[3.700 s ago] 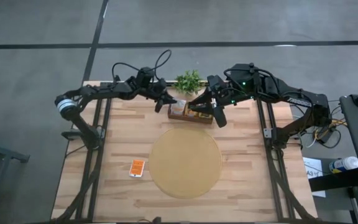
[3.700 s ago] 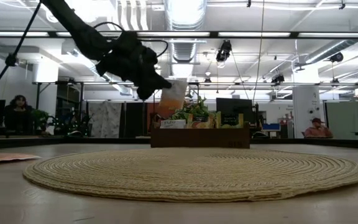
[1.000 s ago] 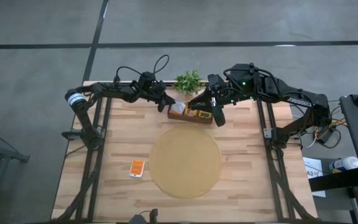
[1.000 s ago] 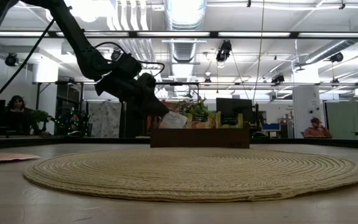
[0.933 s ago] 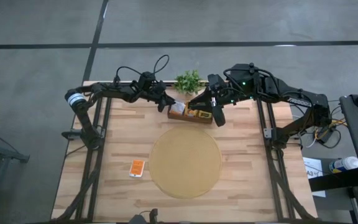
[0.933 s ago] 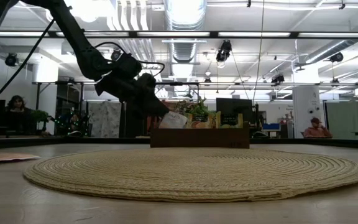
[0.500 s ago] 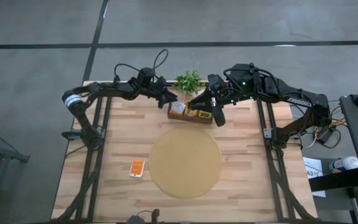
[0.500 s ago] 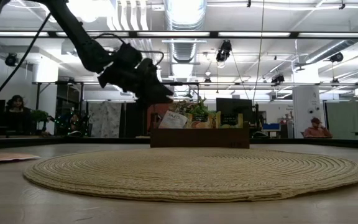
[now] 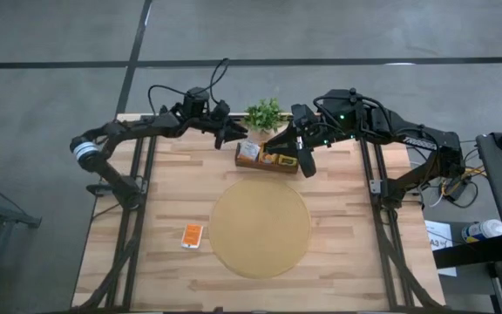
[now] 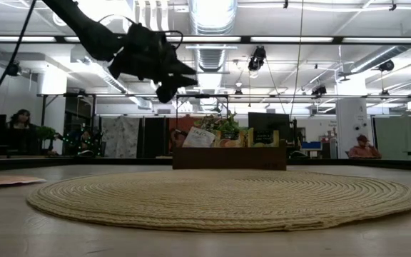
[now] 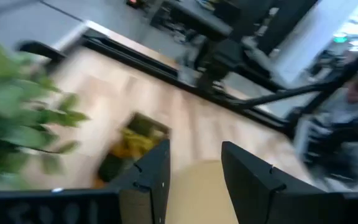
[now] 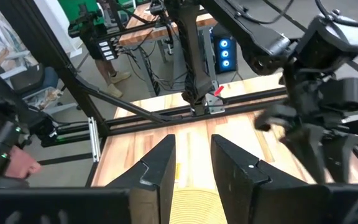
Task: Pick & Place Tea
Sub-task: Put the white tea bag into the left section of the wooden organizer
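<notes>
Tea [image 9: 251, 152] sits in the box [image 9: 267, 160] just beside the raised left hand [image 9: 231, 133], open and empty.

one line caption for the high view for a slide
Both dark grippers, left and right, flank the brown wooden tea box behind the round tan mat; one orange-red packet lies apart.

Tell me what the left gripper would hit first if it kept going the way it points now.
Probably nothing at once: the left gripper, open and empty, hangs above the wooden tea box. Depth is unclear, but the box's tea packets or the right gripper come next.
</notes>
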Controlling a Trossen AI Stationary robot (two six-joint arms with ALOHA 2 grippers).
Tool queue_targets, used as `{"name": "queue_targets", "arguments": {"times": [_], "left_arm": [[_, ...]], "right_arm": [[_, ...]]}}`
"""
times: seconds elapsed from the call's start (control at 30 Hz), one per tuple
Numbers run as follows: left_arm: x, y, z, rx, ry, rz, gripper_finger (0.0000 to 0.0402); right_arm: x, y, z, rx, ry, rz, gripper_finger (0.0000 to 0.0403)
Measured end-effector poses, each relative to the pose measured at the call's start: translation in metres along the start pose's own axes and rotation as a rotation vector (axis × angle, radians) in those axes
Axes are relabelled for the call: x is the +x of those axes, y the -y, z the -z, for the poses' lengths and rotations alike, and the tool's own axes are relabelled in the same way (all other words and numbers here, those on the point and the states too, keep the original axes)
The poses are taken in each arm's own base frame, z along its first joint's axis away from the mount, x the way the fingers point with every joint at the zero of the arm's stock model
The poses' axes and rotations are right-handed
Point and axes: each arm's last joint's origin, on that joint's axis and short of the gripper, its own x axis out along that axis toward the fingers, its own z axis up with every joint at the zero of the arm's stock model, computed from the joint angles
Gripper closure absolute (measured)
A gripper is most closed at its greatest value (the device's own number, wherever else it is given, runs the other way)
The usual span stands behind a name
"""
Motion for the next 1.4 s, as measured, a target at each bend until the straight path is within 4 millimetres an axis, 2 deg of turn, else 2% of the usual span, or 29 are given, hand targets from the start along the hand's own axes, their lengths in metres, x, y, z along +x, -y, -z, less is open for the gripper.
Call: {"name": "queue_targets", "arguments": {"times": [0.23, 0.47, 0.6, 1.13, 1.4], "left_arm": [[-0.018, 0.037, -0.008, 0.009, -0.022, 0.045, 0.0266], [-0.027, 0.044, -0.011, 0.172, -0.01, -0.078, 0.0273], [-0.022, 0.038, -0.009, 0.202, -0.028, -0.078, 0.0274], [0.023, -0.015, 0.026, 0.119, -0.202, -0.127, 0.0274], [0.032, -0.03, 0.036, 0.156, -0.271, -0.196, 0.0274]], "right_arm": [[0.0, 0.0, 0.002, -0.006, -0.024, 0.005, 0.0303], [0.0, 0.001, 0.005, -0.003, -0.05, 0.01, 0.0309], [0.0, 0.001, 0.005, -0.001, -0.053, 0.011, 0.0312], [0.0, 0.001, 0.006, 0.006, -0.057, 0.012, 0.0307], [0.0, 0.001, 0.007, 0.009, -0.068, 0.015, 0.0307]]}}
